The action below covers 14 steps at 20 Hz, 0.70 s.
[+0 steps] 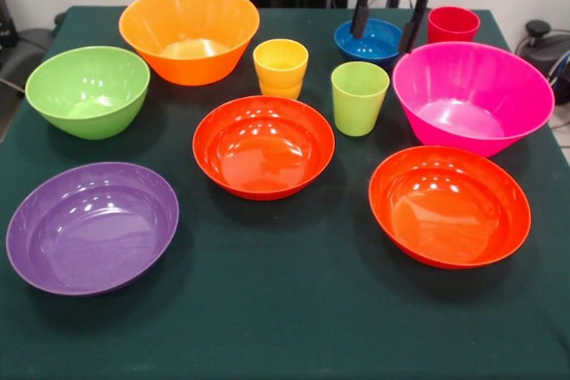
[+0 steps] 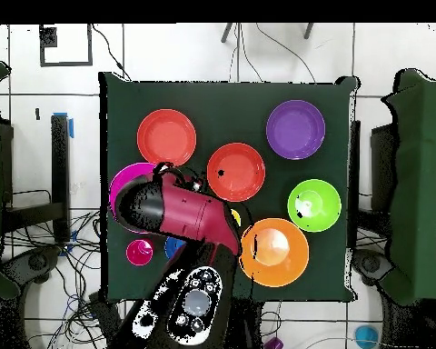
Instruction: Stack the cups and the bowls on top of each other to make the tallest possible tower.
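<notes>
Near table edge (image 1: pixel 294 335) unobstructed

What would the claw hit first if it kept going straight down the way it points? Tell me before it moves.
Most likely the small blue bowl. In the front view the open claw hangs right at it, one finger over its rim. The red cup stands just beside; depth there is hard to judge.

Deep orange glossy plastic bowl (image 1: pixel 189 33), lime-green round bowl (image 1: pixel 87 91), purple shallow bowl (image 1: pixel 92 227), two red-orange shallow bowls (image 1: pixel 264 146) (image 1: pixel 450 206), magenta deep bowl (image 1: pixel 472 95), small blue bowl (image 1: pixel 367 41); yellow-orange tumbler (image 1: pixel 280 68), lime green tumbler (image 1: pixel 360 97), red tumbler (image 1: pixel 452 24); dark green tablecloth (image 1: pixel 294 309); red and black arm (image 2: pixel 181 212)
</notes>
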### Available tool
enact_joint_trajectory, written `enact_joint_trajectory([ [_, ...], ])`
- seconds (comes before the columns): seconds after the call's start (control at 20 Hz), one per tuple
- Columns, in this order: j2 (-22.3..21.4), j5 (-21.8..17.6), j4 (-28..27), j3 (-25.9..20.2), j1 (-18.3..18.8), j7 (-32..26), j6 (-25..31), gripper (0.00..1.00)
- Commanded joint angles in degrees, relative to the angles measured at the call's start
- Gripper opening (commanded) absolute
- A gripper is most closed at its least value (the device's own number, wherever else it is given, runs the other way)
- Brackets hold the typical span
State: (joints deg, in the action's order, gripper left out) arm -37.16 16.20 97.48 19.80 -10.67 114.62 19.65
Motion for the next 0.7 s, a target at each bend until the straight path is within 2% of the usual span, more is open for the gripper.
enact_joint_trajectory([
  [0.05, -2.47, -0.76, 5.73, -6.47, -0.64, 6.43, 6.55, 1.00],
  [0.35, -2.39, -0.92, 7.62, -7.58, 0.02, 6.21, 3.98, 1.00],
  [0.7, -1.89, -1.27, 7.82, -10.08, 3.09, 4.09, 2.61, 1.00],
])
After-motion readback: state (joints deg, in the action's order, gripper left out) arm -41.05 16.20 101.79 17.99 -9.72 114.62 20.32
